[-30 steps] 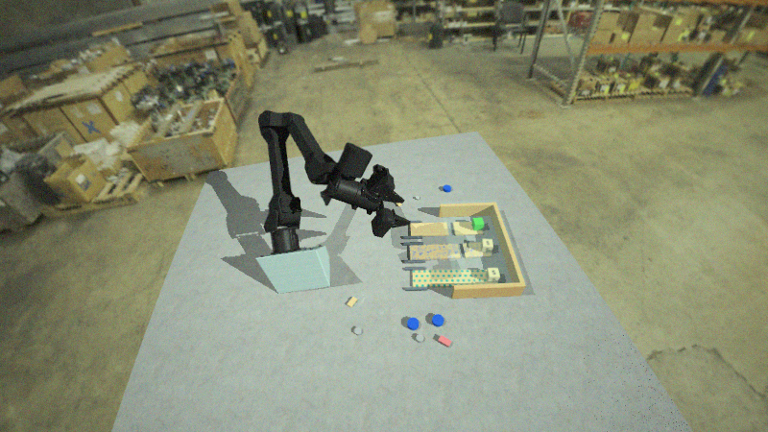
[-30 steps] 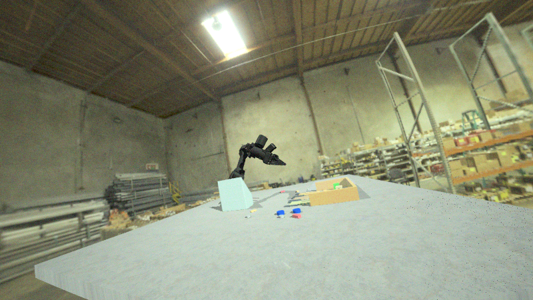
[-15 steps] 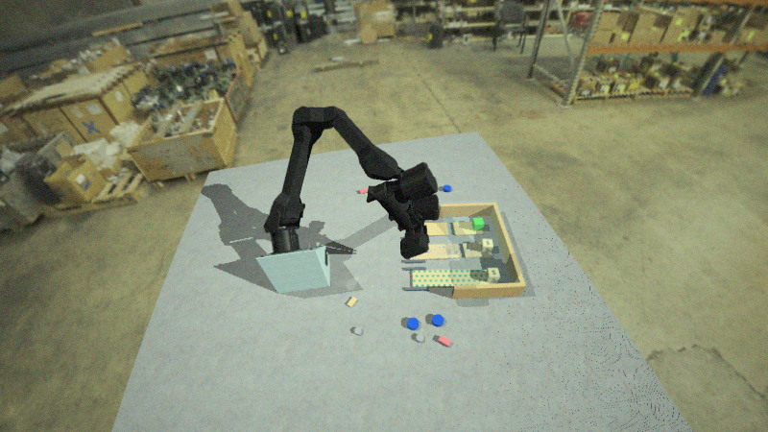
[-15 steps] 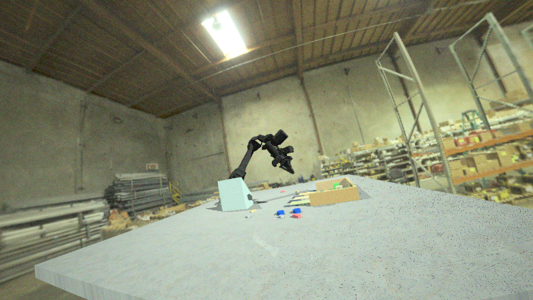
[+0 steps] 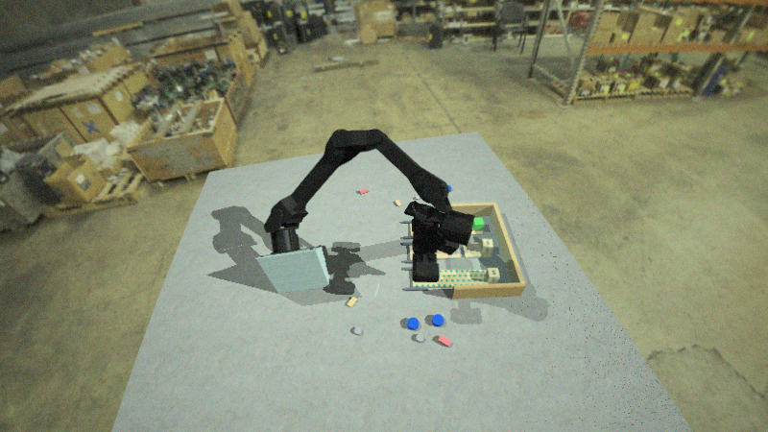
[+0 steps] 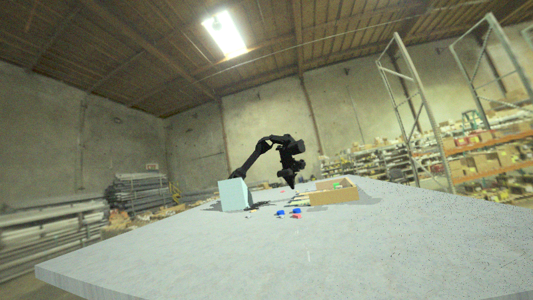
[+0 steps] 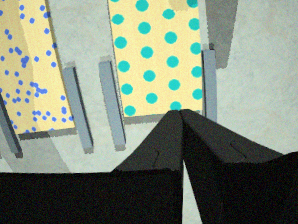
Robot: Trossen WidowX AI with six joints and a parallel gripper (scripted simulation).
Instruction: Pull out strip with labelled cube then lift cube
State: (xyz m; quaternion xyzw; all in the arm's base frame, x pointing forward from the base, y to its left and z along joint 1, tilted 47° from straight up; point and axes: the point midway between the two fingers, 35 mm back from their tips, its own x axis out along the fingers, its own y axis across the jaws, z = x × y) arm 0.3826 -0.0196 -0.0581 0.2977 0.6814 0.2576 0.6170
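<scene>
The strip with teal dots (image 5: pixel 456 278) (image 7: pixel 155 62) lies flat at the near side of the tray and looks unbroken where it shows; a labelled cube (image 5: pixel 492 275) is at its far end. The blue-dotted strip (image 7: pixel 37 75) lies beside it; another labelled cube (image 5: pixel 487 246) is at the end of the middle row. A green cube (image 5: pixel 477 223) is in the far row. The arm hides much of the middle and far strips in the top view. My gripper (image 6: pixel 292 187) (image 7: pixel 178 120) is shut and empty, pointing down above the outer end of the teal-dotted strip.
Grey rails (image 7: pixel 112 105) (image 7: pixel 210 85) flank the strips. A wooden tray wall (image 5: pixel 509 247) (image 6: pixel 334 196) surrounds their inner ends. Blue discs (image 5: pixel 413 323) (image 5: pixel 438 320), a red block (image 5: pixel 444 341) and a yellow block (image 5: pixel 351 301) lie on the near side. A pale teal block (image 5: pixel 295 271) (image 6: pixel 232 195) stands by the arm base.
</scene>
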